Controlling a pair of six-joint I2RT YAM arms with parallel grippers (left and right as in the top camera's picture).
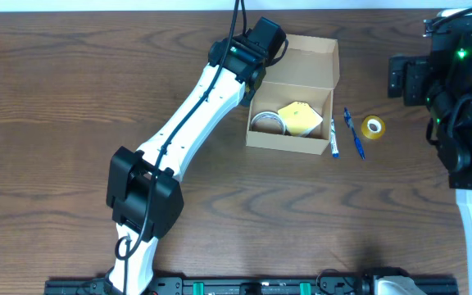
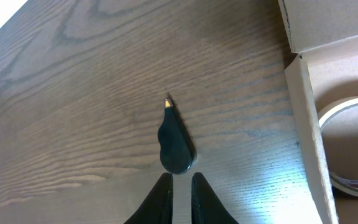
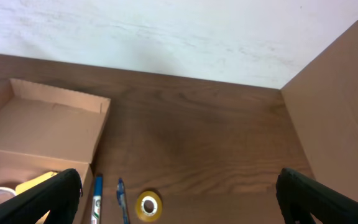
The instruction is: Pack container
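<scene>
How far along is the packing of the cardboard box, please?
Done: a pale tape roll and a yellow item lie in the open cardboard box. In hand: nothing; the left claw is closed above a small dark object beside the box's wall. Left: the marker, blue pen and yellow tape roll lie outside; the right claw is open, empty.

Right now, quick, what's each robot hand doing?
Left gripper: closed; small dark thing on the table below, not gripped.
Right gripper: open, holding nothing.
</scene>
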